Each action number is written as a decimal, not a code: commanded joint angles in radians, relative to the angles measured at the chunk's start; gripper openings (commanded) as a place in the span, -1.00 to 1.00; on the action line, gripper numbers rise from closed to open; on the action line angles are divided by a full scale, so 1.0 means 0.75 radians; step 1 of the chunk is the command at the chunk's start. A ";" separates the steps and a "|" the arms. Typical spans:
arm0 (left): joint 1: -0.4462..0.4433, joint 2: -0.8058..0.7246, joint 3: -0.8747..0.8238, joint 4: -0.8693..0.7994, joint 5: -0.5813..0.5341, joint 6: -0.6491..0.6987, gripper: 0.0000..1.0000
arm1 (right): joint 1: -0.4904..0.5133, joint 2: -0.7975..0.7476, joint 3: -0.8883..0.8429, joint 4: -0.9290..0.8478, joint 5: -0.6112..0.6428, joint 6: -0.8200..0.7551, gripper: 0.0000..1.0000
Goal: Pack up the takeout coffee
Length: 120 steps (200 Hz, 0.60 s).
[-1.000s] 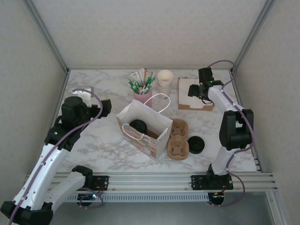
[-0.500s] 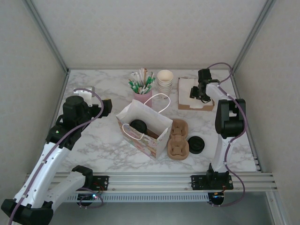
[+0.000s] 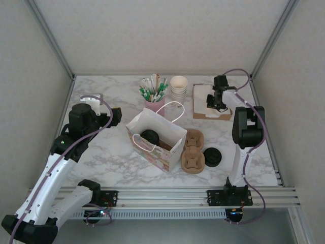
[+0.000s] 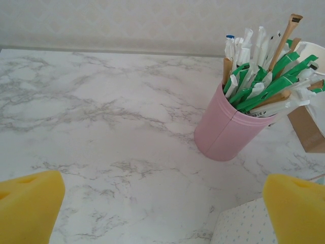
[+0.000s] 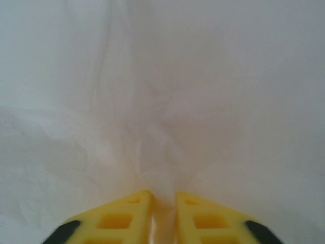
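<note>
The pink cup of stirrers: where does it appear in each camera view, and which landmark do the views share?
Top external: pink cup at rear centre, behind the paper bag.
Left wrist: pink cup right of centre.
Right wrist: white napkin pinched by the right hand.
Shared landmark: marble table, under the cup in both.

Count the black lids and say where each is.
2. One black lid is inside the paper bag; a loose lid lies on the table, right of the brown carriers. The bag's walls may hide more.
</note>
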 commanded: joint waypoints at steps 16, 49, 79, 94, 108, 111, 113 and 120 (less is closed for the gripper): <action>0.009 -0.014 -0.011 0.024 -0.030 0.010 1.00 | 0.000 -0.136 0.020 -0.021 -0.034 -0.005 -0.87; 0.009 -0.044 -0.012 0.040 -0.035 0.028 1.00 | -0.002 -0.345 -0.012 -0.031 -0.074 0.017 -1.00; 0.009 -0.099 -0.010 0.090 -0.004 0.085 1.00 | 0.000 -0.572 -0.049 -0.057 -0.135 0.027 -1.00; 0.006 -0.135 0.011 0.124 0.084 0.131 1.00 | -0.001 -0.695 -0.087 -0.056 -0.195 0.055 -1.00; 0.000 -0.158 0.069 0.110 0.177 0.172 1.00 | 0.001 -0.809 -0.122 -0.052 -0.273 0.081 -1.00; -0.001 -0.162 0.086 0.104 0.195 0.181 1.00 | 0.002 -0.833 -0.126 -0.052 -0.283 0.088 -1.00; -0.003 -0.164 0.098 0.099 0.203 0.185 1.00 | 0.003 -0.849 -0.131 -0.055 -0.291 0.093 -1.00; -0.010 -0.171 0.135 0.080 0.248 0.202 1.00 | 0.008 -0.899 -0.143 -0.064 -0.322 0.107 -1.00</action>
